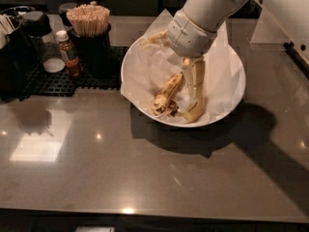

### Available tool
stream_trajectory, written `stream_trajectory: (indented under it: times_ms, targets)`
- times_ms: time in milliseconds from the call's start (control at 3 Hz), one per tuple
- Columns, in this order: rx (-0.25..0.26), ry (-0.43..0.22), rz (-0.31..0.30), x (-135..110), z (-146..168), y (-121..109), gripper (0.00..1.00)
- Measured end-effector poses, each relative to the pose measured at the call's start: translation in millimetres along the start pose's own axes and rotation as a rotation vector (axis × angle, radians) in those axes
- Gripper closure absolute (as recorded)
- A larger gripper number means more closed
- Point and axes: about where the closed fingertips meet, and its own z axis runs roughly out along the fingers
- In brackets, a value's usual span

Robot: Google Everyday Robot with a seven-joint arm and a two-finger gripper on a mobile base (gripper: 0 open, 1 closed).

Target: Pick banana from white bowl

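Gripper (pixel 195 96) down in white bowl (pixel 218 118) — banana (pixel 167 93) just beside, perhaps touching.

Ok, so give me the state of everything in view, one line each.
banana: lying in the white bowl, not lifted.
white bowl: upright on the counter, lined with paper.
gripper: down inside the bowl, just beside the banana.
sauce bottle: upright, capped.
stick holder: upright, full of sticks.
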Motion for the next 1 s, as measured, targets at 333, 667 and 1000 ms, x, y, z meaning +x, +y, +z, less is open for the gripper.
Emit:
stream_trajectory:
  times_ms: [333, 667, 1000]
  targets:
    - [0.000, 0.000, 0.000, 0.0, 0.0, 0.0, 0.12]
    - [0.000, 0.000, 0.000, 0.0, 0.1, 0.0, 0.16]
    - [-0.004, -0.003, 0.005, 2.1, 5.1, -1.4, 0.19]
